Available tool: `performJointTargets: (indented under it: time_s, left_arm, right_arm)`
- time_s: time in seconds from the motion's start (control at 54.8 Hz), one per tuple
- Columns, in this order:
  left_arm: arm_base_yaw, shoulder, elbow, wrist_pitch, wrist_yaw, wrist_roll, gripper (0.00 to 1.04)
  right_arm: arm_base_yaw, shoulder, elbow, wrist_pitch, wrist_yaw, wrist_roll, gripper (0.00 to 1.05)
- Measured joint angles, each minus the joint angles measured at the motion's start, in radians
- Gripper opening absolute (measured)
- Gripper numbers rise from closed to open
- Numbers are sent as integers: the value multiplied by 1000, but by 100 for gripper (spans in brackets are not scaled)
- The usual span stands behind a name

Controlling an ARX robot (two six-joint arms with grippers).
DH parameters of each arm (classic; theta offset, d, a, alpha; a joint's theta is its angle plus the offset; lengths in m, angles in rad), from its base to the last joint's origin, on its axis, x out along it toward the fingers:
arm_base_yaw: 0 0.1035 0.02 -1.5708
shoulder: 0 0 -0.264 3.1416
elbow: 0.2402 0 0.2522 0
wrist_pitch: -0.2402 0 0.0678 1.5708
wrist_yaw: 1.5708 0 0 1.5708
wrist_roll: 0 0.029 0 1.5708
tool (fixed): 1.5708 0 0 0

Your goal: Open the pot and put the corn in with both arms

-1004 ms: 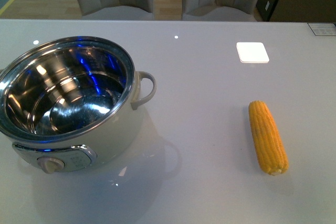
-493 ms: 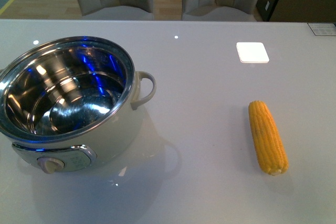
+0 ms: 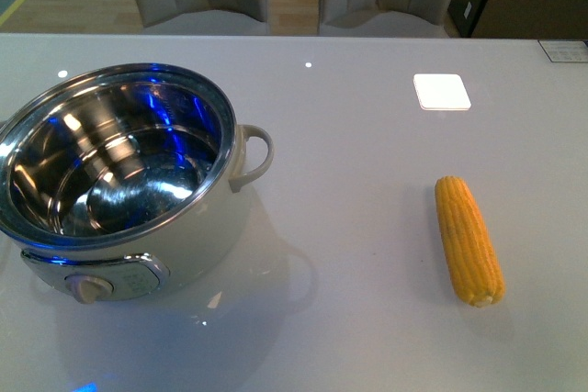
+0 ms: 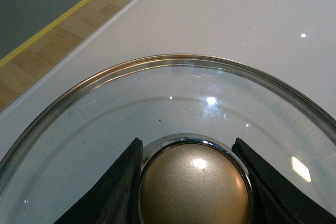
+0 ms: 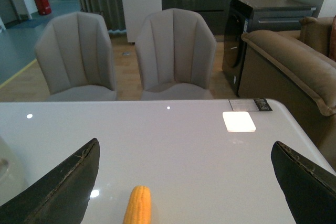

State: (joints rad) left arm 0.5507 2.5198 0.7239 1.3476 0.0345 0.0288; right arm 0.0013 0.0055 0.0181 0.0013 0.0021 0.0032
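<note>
Resting unmoved, the open pot [image 3: 175, 236] sits left on the table [image 3: 367, 135], the corn [image 3: 469, 241] well apart at right. A blue glint [image 3: 87, 386] newly shows near the table's front edge. The left gripper [image 4: 193, 182] clasps the knob [image 4: 193, 190] of the glass lid [image 4: 105, 119]; the right gripper [image 5: 184, 153] gapes wide.

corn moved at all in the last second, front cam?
No. The corn lies at the same spot and the same angle as before, judged against the white square beyond it, which has not shifted either.
</note>
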Motion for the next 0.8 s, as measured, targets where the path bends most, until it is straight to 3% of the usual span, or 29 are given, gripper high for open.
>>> performJointTargets:
  time_s: [0.803]
  left_arm:
    - [0,80,19,45,-8,0,44]
  right_arm:
    - [0,0,0,0,0,0,96]
